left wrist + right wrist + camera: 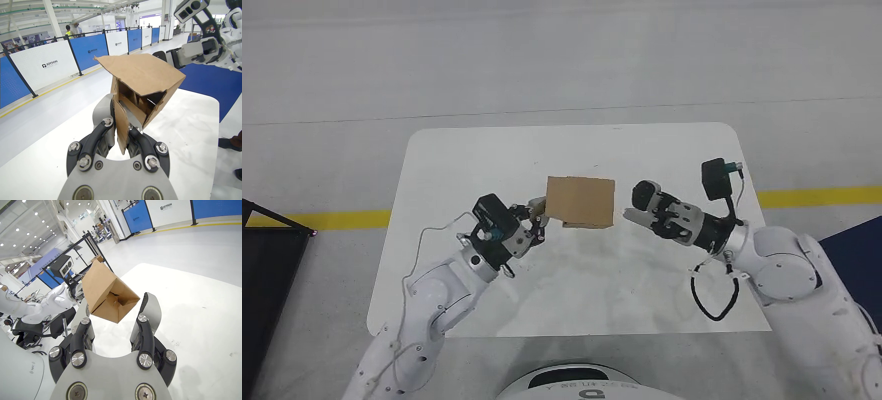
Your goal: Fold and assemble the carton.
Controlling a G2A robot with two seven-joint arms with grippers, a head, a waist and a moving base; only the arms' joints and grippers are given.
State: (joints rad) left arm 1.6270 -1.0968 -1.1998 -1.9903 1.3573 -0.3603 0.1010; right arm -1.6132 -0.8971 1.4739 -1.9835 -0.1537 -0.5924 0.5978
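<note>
As seen from above, brown carton (pixel 580 202) over the middle of the counter (pixel 662 290), lifted clear of it, one end flap pinched between the closed left fingers (pixel 103 110) at its 8 o'clock. At its 3 o'clock, just beside yet apart, right fingers (pixel 151 308) spread wide, holding nothing.

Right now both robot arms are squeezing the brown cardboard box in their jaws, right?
Not both. Only the left arm's jaws are shut on a flap of the brown cardboard box. The right arm's jaws stand open, not squeezing it. The right wrist view shows that.
</note>
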